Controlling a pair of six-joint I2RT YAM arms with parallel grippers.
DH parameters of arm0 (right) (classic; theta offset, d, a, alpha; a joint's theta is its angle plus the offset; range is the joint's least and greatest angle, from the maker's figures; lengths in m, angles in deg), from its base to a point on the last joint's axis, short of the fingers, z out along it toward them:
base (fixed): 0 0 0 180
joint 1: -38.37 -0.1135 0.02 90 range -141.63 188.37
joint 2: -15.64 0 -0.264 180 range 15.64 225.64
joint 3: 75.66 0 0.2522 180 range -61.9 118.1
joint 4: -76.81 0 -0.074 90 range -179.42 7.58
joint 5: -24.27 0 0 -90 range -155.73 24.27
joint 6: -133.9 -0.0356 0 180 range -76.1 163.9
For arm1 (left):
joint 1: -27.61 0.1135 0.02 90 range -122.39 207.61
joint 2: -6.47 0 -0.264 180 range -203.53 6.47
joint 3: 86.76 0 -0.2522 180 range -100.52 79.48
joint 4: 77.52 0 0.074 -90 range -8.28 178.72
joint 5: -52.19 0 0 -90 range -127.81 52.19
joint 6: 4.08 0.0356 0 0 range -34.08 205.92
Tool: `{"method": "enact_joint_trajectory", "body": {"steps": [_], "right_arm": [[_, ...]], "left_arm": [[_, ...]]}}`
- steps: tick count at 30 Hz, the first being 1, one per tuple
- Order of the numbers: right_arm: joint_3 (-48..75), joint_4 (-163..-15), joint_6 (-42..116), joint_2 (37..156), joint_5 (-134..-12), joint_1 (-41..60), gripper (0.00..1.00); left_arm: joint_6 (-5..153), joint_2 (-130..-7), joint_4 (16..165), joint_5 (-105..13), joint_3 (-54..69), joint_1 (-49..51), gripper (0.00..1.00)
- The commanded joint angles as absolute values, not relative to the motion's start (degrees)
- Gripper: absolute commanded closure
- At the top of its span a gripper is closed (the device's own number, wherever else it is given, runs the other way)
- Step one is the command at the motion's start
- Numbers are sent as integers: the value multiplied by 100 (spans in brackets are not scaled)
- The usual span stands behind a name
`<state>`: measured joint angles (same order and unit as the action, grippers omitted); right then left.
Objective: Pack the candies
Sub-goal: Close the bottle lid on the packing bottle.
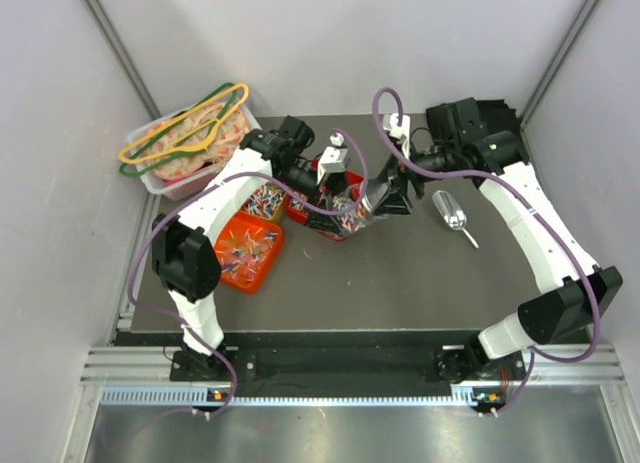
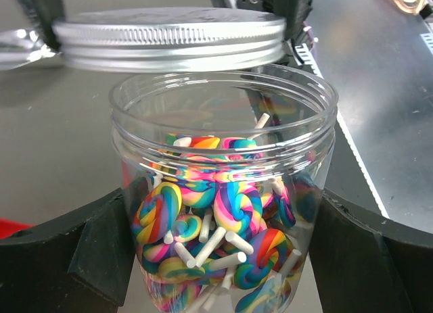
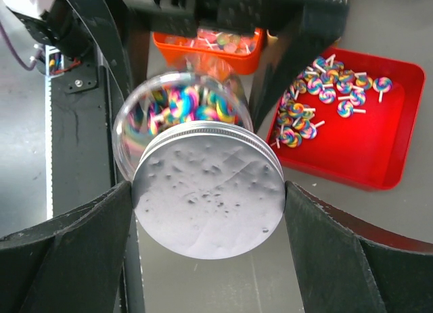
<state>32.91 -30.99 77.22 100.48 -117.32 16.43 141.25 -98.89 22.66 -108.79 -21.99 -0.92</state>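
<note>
Reaching inward from both sides with elbows bent, meeting above the middle of the table [image 1: 400, 283]. Clamped wide in the left gripper [image 2: 222, 235], pressed between both fingers [image 2: 74, 259] at its walls: a clear plastic jar [image 2: 325, 124], tipped with its mouth toward the right arm. Pinched by the rim in the right gripper [image 3: 208, 208], likewise spread wide: a silver metal lid [image 3: 203, 184], tilted, right at the jar's mouth, not seated on it. Cannot tell whether lid and rim touch. Inside the jar, piled well below the rim: rainbow swirl lollipop candies [image 2: 233, 205] with white sticks. More of the same loose in a red tray [image 3: 382, 157] under and beside the jar, and different lollipops in an orange and a yellow tray just left of it. Hardly any slack between fingers and jar or lid. Open tabletop toward the near edge and to the right, apart from a metal scoop [image 1: 452, 215] beside the right arm. At the far left corner, a clear bin [image 1: 165, 181] with coloured hangers [image 1: 185, 133], close beside the left arm.
</note>
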Motion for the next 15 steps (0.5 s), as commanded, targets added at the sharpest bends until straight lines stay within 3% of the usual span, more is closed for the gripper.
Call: {"method": "enact_joint_trajectory", "body": {"steps": [1,15], "right_arm": [[3610,-3088,7818,9949,-12242,1684,24],[2925,-3440,7756,9632,-12013,1271,24]], "left_arm": [[14498,-9953,1911,-11418,-2573,-297,59],[14173,-10058,2183,-11568,-2617,-367,60]]}}
